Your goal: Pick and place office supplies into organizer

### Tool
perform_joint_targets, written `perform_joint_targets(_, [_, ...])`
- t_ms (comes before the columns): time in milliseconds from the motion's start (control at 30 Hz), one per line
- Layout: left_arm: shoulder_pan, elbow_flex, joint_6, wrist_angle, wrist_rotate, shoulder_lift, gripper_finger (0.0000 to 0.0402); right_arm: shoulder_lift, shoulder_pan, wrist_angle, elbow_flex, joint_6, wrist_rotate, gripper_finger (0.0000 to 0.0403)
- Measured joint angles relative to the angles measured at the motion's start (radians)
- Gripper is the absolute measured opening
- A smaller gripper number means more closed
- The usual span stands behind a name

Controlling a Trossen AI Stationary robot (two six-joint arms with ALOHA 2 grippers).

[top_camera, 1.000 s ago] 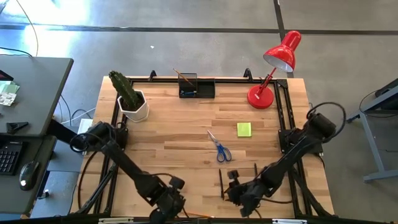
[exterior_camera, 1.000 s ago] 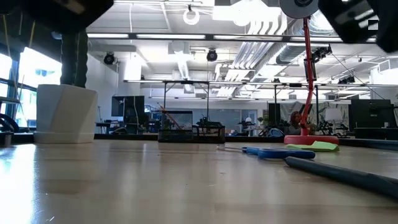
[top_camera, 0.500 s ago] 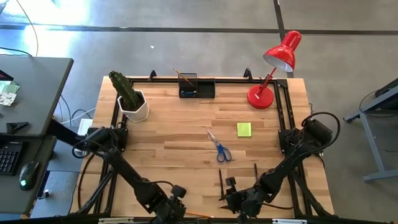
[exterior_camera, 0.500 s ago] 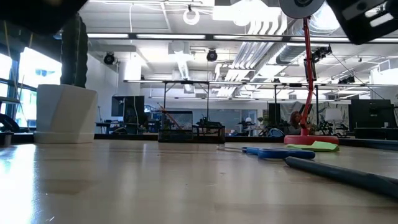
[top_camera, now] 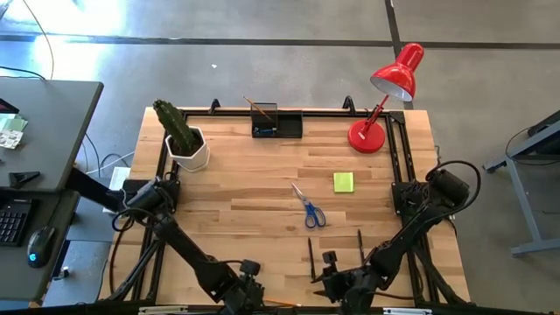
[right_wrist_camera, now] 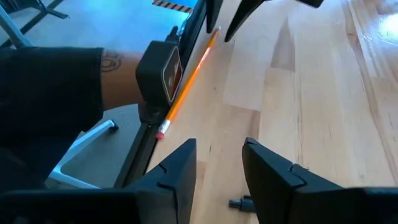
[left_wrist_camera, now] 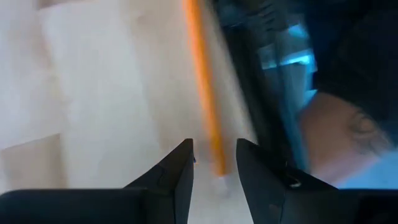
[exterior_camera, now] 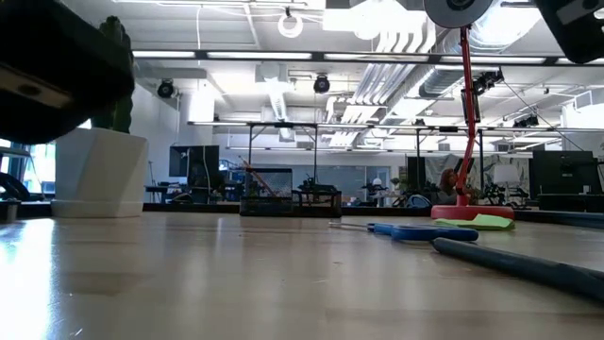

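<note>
Just ahead of the left fingers (left_wrist_camera: 214, 171), parted and empty, a pencil (left_wrist_camera: 204, 93) lies along the counter (top_camera: 262, 188) edge, so a skewed close could nudge it off, while the right fingers (right_wrist_camera: 219, 163) hang apart, holding nothing, close by.

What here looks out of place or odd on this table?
An orange wooden pencil lies along the table's near edge, right against the black frame rail, far from the small black organizer box. The left end effector hovers over its tip.
</note>
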Motion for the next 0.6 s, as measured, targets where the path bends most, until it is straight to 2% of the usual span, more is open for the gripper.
perform_joint_targets(467, [0.006, 0.003, -0.005, -0.008, -0.037, 0.018, 0.0113, 0.0, 0.0, -0.041, 0.0, 0.035, -0.001, 0.0124])
perform_joint_targets(600, [0.008, 0.003, -0.058, -0.022, -0.11, 0.02, 0.0113, 0.0, 0.003, -0.048, 0.0, 0.062, -0.001, 0.0124])
